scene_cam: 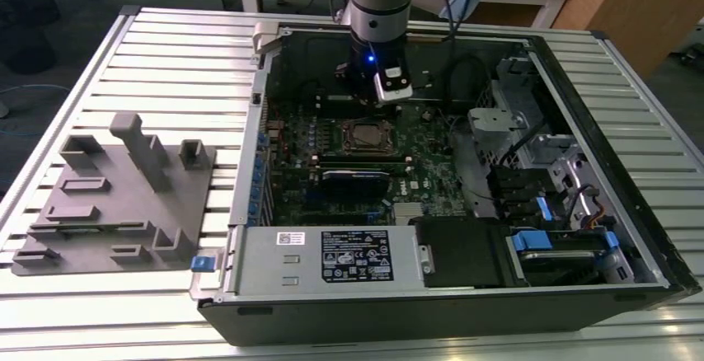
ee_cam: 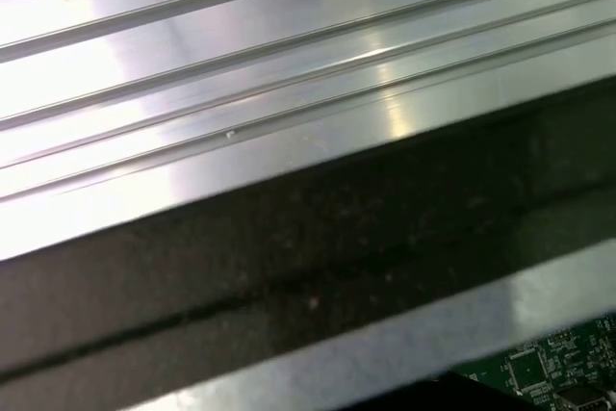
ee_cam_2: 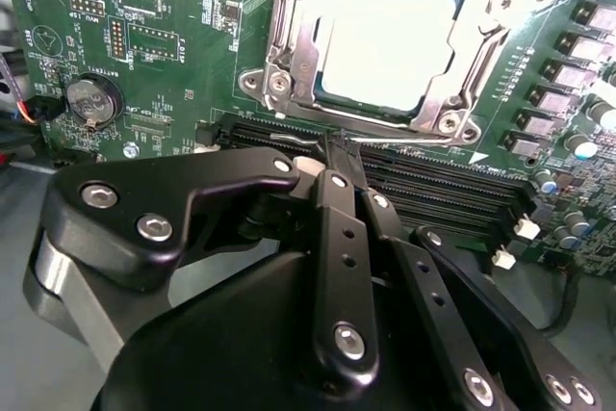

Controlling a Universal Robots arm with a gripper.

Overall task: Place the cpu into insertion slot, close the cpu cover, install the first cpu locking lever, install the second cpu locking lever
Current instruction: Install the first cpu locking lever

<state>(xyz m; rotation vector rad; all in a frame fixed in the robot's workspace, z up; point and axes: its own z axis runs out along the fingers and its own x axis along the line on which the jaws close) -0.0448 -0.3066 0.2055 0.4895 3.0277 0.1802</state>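
Cpu (ee_cam_2: 385,40) near closed, downward-pointing hand (ee_cam_2: 339,146)

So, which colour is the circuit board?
The circuit board is green, clearest in the second wrist view.

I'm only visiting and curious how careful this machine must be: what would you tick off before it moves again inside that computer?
1. cpu seated in the insertion slot: ok, its pale top lies square inside.
2. cpu cover down: ok, the frame appears flat around the chip.
3. Locking levers latched: cannot tell.
4. fingers empty: ok, shut together with nothing between them.
5. Fingers clear of the memory slots beneath them: cannot tell.
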